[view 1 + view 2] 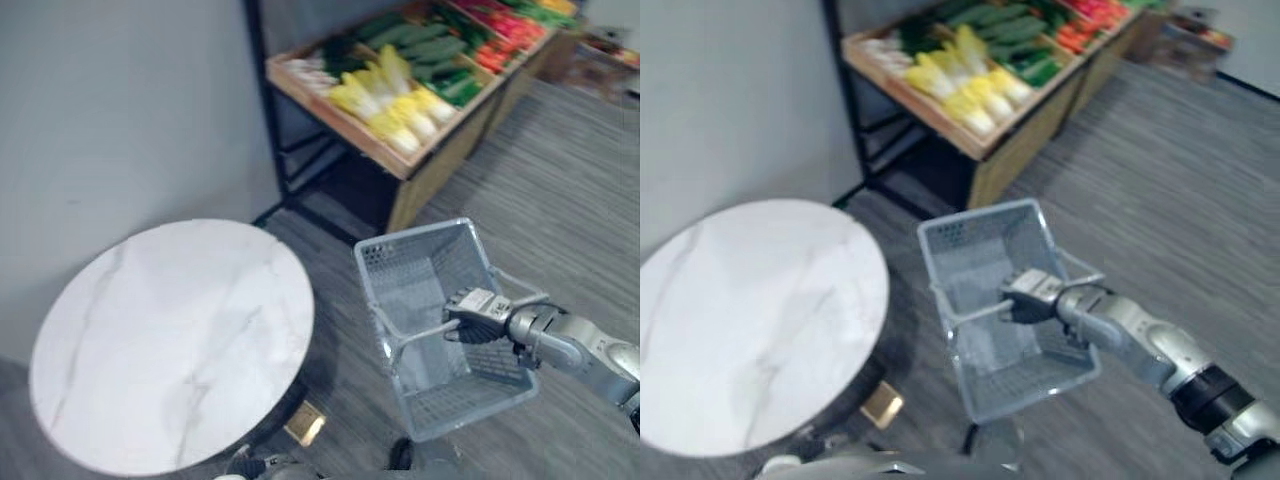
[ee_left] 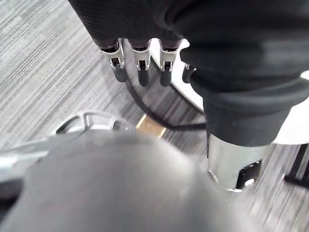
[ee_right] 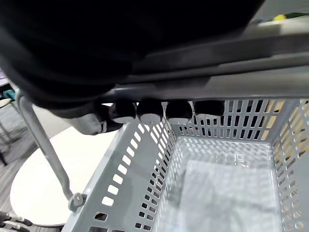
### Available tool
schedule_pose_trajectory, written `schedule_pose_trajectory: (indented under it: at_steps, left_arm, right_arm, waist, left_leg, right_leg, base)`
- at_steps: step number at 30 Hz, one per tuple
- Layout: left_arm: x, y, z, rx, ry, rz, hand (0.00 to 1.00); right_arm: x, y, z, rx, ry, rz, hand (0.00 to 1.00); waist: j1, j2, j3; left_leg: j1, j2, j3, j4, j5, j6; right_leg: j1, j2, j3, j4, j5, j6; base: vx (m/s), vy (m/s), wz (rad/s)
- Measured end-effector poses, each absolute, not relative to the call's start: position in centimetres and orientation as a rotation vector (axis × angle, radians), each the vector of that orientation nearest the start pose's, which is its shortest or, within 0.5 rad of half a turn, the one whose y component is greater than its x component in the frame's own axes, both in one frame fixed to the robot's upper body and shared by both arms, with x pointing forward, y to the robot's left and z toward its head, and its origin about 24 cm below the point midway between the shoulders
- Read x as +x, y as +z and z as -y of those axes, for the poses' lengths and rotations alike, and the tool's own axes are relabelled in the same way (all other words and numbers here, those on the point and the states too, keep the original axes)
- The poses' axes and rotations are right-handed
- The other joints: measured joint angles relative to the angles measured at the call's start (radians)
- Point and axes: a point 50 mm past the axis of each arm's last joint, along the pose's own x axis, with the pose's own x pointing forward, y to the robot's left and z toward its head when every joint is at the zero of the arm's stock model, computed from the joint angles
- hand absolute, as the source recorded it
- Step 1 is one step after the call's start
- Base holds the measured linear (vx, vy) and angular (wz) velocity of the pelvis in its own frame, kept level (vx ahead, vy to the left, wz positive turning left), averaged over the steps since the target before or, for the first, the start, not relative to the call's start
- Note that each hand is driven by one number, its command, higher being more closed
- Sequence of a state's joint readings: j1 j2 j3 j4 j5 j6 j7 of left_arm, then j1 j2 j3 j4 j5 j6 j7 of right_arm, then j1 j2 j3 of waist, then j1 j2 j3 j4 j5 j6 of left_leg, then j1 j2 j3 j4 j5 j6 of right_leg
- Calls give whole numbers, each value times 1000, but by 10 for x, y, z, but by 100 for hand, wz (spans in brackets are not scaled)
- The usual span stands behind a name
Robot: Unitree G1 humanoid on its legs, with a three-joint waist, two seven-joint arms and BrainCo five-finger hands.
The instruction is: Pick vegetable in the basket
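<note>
Vegetables (image 1: 400, 95), yellow leafy heads with green and red ones behind, lie on a wooden stand (image 1: 335, 112), well apart from the empty basket (image 1: 372, 290). The right hand (image 1: 478, 315) carries it, fingers curled round the handle (image 1: 420, 333). The left hand (image 2: 143, 67) hangs loose-fingered, holding nothing, near the round table (image 1: 170, 340). This looks like the approach step. Next, get close enough for that free hand to reach.

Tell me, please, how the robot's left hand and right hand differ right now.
The right hand is curled round the handle of the grey basket, while the left hand holds nothing. The right hand is bent shut at the basket; the left hand hangs straight above the floor. Both wear a dark ribbed cover.
</note>
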State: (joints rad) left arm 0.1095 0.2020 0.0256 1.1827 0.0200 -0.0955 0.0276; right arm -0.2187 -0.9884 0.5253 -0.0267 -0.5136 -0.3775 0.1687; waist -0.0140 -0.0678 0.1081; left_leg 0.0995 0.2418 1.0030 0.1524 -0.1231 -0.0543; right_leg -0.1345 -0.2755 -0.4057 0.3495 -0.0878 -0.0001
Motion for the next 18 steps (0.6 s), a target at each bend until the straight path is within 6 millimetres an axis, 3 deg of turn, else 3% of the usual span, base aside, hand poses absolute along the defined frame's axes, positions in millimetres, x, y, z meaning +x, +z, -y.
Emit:
schedule_pose_trajectory:
  at_steps: [1,3,4,7,10,12,13,14,16,18]
  left_arm:
    - [61,-164,-233,196,155,-1190,0]
    - [63,-164,-231,193,143,-1192,0]
    - [63,-165,-227,190,130,-1195,0]
    - [63,-166,-222,189,114,-1195,0]
    - [63,-166,-223,193,106,-1195,0]
    - [63,-166,-223,199,103,-1194,0]
    - [63,-166,-224,203,107,-1193,0]
    - [62,-165,-225,206,111,-1193,0]
    - [62,-166,-219,191,122,-1184,0]
    - [58,-167,-217,178,130,-1190,0]
  right_arm:
    - [247,81,187,-1458,869,286,100]
    - [246,80,188,-1460,869,281,100]
    - [245,78,188,-1472,873,277,100]
    - [239,70,191,-1477,892,245,100]
    - [238,69,191,-1471,890,246,100]
    - [238,69,191,-1471,888,244,100]
    - [238,70,191,-1471,885,246,100]
    - [239,70,192,-1472,879,250,100]
    - [240,72,191,-1468,858,267,100]
    - [241,72,184,-1451,854,299,100]
  waist:
    - [-10,-3,-3]
    - [-9,16,-3]
    - [-14,40,-3]
    - [-25,62,-14]
    - [-40,63,-14]
    - [-39,64,-11]
    - [-35,46,0]
    - [-34,48,1]
    - [-18,58,6]
    - [-2,63,7]
  left_leg:
    - [-9,20,29,25,2,-3]
    - [-12,55,59,51,13,-21]
    - [-11,79,66,58,30,-32]
    - [-4,116,52,61,101,-27]
    - [-5,159,48,104,157,-18]
    - [-13,201,-27,201,178,10]
    - [-43,203,-154,270,181,18]
    - [-56,183,-234,292,155,-2]
    - [-100,39,-533,286,27,-16]
    - [-99,-49,-688,222,-12,-19]
  right_leg:
    - [8,13,0,-70,14,61]
    - [21,60,4,-148,15,70]
    - [22,91,11,-171,24,72]
    - [23,139,21,-175,21,55]
    - [25,170,38,-179,16,24]
    - [44,186,71,-188,12,9]
    - [67,183,108,-200,12,1]
    - [76,178,129,-206,13,-3]
    - [82,172,229,-231,12,-12]
    - [79,199,320,-243,19,-19]
  base:
    - [-77,-271,-103]
    - [-38,-263,-81]
    - [-38,-241,-54]
    - [-45,-216,-28]
    - [-49,-192,-23]
    - [-45,-139,-46]
    - [-23,-45,-50]
    - [-55,-32,-79]
    - [-49,33,-114]
    - [-32,65,-154]
